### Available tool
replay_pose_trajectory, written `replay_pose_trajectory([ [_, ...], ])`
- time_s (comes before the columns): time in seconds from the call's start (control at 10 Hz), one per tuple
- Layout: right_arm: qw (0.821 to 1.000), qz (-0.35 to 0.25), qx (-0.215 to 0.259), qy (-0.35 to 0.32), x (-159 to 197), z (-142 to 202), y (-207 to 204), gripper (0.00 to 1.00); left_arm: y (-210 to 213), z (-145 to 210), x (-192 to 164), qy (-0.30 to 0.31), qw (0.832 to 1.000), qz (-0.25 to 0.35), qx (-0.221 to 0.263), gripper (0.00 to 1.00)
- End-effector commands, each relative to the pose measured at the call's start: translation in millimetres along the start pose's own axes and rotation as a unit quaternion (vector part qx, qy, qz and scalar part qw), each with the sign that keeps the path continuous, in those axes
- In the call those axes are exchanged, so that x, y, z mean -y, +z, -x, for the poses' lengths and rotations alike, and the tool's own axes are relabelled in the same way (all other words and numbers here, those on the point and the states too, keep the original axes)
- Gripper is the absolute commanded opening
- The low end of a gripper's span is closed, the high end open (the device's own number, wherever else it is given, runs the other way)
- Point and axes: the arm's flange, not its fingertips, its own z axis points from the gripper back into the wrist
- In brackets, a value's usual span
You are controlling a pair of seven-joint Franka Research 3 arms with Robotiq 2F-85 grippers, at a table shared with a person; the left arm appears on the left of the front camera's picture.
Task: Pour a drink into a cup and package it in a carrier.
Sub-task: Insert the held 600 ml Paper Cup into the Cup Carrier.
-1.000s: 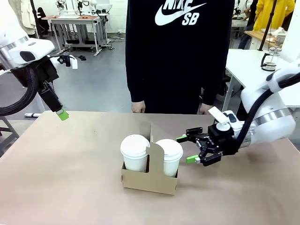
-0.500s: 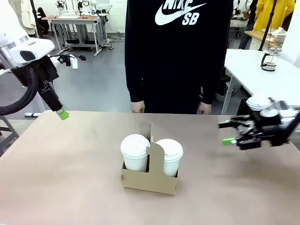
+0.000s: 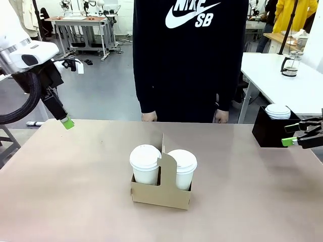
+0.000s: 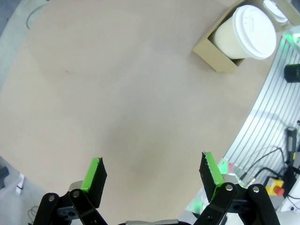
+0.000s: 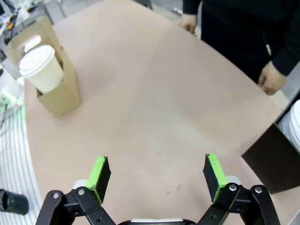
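Observation:
Two white paper cups with sip lids, one (image 3: 145,164) on the left and one (image 3: 182,166) on the right, stand upright in the brown cardboard carrier (image 3: 161,194) at mid-table. The lids hide whatever drink is inside. My left gripper (image 3: 65,122) hangs over the table's far left corner, well away from the carrier; its wrist view shows it open (image 4: 152,173) and empty, with a cup (image 4: 248,33) and the carrier (image 4: 213,51) far off. My right gripper (image 3: 298,135) sits at the right edge, open (image 5: 157,176) and empty, far from the cup (image 5: 42,68) and carrier (image 5: 56,98).
A black open-topped box (image 3: 270,132) holding a stack of white lids (image 3: 278,111) stands at the far right, beside my right gripper. A person stands at the far edge with hands (image 3: 149,116) (image 3: 220,117) near it. A glass press pot (image 3: 289,65) sits on a white side table.
My right gripper has pulled back from right beside the carrier to the table's right edge, still open, uncovering the black box. The left arm, cups and carrier have not moved.

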Motion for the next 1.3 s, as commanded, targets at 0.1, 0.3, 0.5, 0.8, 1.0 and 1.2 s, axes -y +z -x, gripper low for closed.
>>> replay_pose_trajectory([
  [0.1, 1.000, -0.001, 0.007, 0.008, -0.4, -1.2, -4.7, 1.00, 1.0, 0.8, 1.4, 0.005, 1.000, 0.001, 0.002, 1.00],
  [0.3, 1.000, -0.001, 0.007, 0.008, -0.4, -1.2, -4.7, 1.00, 1.0, 0.8, 1.4, 0.005, 1.000, 0.001, 0.002, 1.00],
  [0.5, 1.000, -0.001, 0.007, 0.008, -0.4, -1.2, -4.7, 1.00, 1.0, 0.8, 1.4, 0.005, 1.000, 0.001, 0.002, 1.00],
  [0.8, 1.000, -0.001, 0.007, 0.008, -0.4, -1.2, -4.7, 1.00, 1.0, 0.8, 1.4, 0.005, 1.000, 0.001, 0.002, 1.00],
  [1.0, 1.000, -0.001, 0.007, 0.008, -0.4, -1.2, -4.7, 1.00, 1.0, 0.8, 1.4, 0.005, 1.000, 0.001, 0.002, 1.00],
  [1.2, 1.000, -0.001, 0.007, 0.008, -0.4, -1.2, -4.7, 1.00, 1.0, 0.8, 1.4, 0.005, 1.000, 0.001, 0.002, 1.00],
])
